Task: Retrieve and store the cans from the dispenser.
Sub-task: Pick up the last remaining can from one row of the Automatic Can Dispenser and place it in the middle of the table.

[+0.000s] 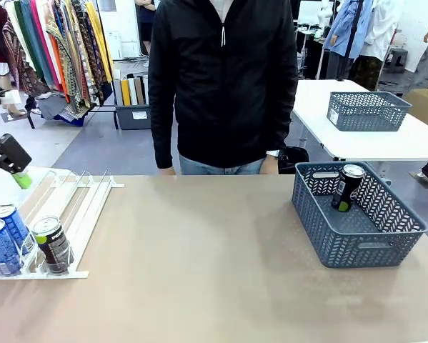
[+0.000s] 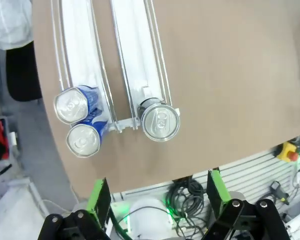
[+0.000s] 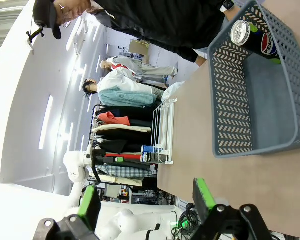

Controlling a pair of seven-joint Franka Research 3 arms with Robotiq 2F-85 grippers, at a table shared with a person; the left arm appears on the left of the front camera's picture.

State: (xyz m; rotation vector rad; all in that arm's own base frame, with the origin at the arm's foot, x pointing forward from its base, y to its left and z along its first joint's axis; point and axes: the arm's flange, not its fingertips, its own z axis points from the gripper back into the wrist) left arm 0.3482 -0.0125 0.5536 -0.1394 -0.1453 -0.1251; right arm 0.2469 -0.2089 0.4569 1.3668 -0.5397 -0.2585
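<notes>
Three slim silver-topped cans (image 1: 53,245) stand in the railed dispenser (image 1: 92,204).

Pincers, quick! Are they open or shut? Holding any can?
Left pincer: open, holding nothing.
Right pincer: open, holding nothing.

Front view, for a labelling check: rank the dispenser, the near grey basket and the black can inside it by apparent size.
Largest: near grey basket and dispenser, about alike; dispenser cut by the picture's edge.
Smallest: black can.
</notes>
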